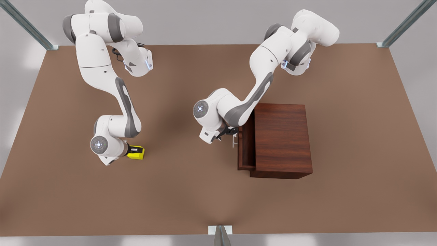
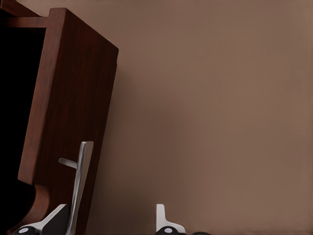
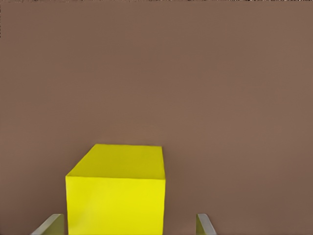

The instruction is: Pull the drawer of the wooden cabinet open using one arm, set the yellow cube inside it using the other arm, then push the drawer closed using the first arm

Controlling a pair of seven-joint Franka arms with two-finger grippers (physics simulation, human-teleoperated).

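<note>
The wooden cabinet (image 1: 282, 140) stands at the front view's right, and its drawer (image 1: 246, 147) juts out a short way toward the middle. My left gripper (image 1: 229, 131) is at the drawer front (image 2: 68, 107). It is open, and the silver bar handle (image 2: 80, 181) lies between its fingers, close to one fingertip (image 2: 55, 219). The yellow cube (image 1: 137, 154) rests on the table at the front view's left. My right gripper (image 1: 134, 149) is low over it and open. Its fingertips (image 3: 204, 225) straddle the cube (image 3: 117, 196) with a gap on each side.
Both things sit on a brown table (image 1: 191, 191). Metal frame posts (image 1: 220, 234) stand at its near edge and far corners. The cube and the drawer are separated by a wide stretch of bare tabletop.
</note>
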